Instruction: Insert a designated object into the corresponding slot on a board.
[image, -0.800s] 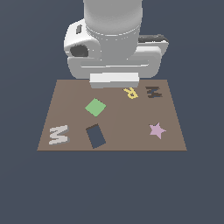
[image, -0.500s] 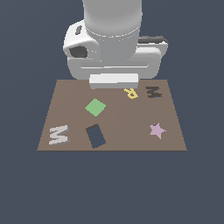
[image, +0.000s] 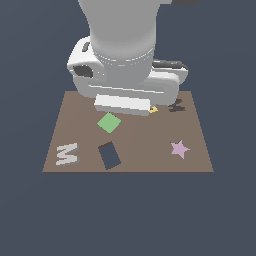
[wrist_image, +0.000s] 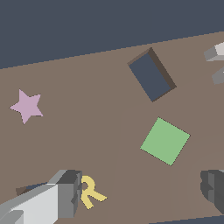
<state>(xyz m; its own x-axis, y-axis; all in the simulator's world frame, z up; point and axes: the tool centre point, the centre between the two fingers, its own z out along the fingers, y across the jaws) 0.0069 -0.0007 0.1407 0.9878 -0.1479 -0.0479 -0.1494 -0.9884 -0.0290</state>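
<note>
Nothing is done yet. The gripper (wrist_image: 135, 192) hangs with jaws wide and empty above the board (image: 195, 160). The grey M (image: 67, 153) lies well apart from them, untouched; the slot (image: 176, 105) sits unfilled nearer them.

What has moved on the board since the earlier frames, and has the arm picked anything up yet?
Only the arm moved: the hand has come lower over the board, its body now hiding most of the yellow R in the exterior view. Nothing was picked up; the fingers stand apart with nothing between them. The grey M, M-shaped slot, green square, star and rectangular hole stayed put.
</note>
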